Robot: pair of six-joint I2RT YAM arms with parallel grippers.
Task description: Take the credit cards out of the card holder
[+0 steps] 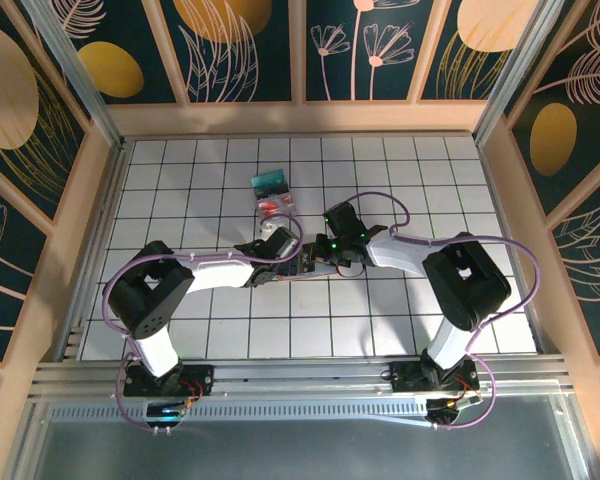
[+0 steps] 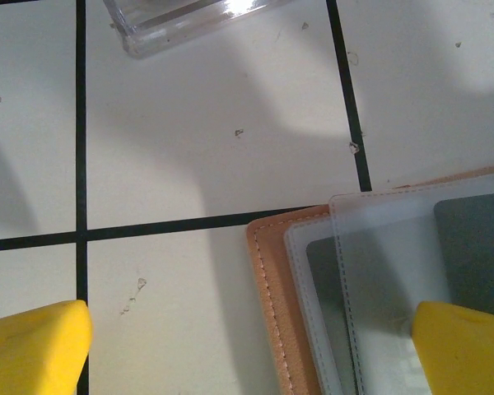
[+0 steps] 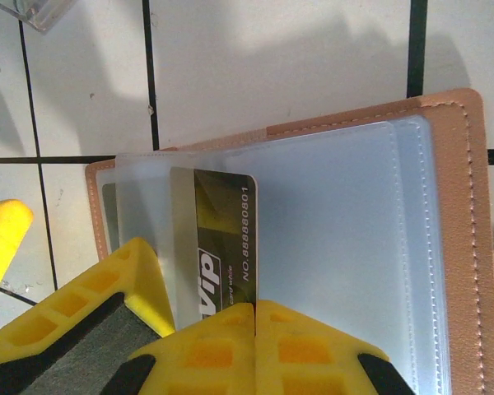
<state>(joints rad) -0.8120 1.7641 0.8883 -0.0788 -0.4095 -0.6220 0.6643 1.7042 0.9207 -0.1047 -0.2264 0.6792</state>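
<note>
The card holder (image 3: 457, 247) lies open on the white tiled floor, tan leather border around frosted clear sleeves (image 3: 337, 247). My right gripper (image 3: 255, 317) is shut on the lower end of a dark gold "VIP" credit card (image 3: 222, 239), whose left strip still sits under a sleeve. My left gripper (image 2: 247, 346) is open wide at the holder's other end (image 2: 272, 288). One of its fingers (image 2: 465, 346) rests over the sleeves and the other (image 2: 33, 346) is over bare tile. In the top view both grippers (image 1: 285, 262) (image 1: 318, 258) meet at the middle of the floor.
A small clear box (image 1: 272, 190) with teal and red contents stands one tile behind the grippers; its corner shows in the left wrist view (image 2: 181, 20). Wooden walls enclose the tiled floor (image 1: 430, 180), with open tiles to the left, right and front.
</note>
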